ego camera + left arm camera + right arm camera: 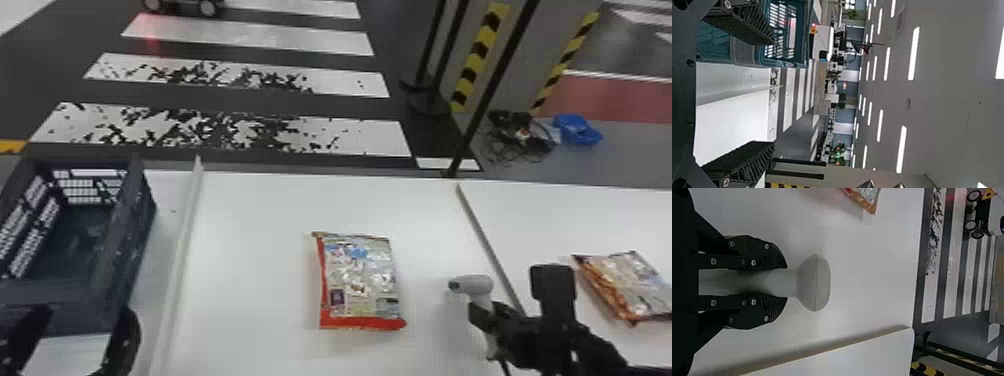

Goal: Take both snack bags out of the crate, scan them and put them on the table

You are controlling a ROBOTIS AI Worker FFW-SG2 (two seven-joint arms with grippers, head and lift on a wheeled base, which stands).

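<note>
In the head view, the left edge cuts off the blue-grey crate (131, 220) at nine o'clock, the right edge clips the outer snack bag (627, 285) towards four, and the bottom edge crops the left gripper (82, 320) at eight. Nearer the centre, also at four, the right gripper (484, 312) partly hides the handheld scanner's handle (491, 348). The central snack bag's print (357, 270), just before six, is too blurred to read.

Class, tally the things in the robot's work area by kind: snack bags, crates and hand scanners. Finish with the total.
Snack bags: 2
Crate: 1
Hand scanner: 1
Total: 4
</note>
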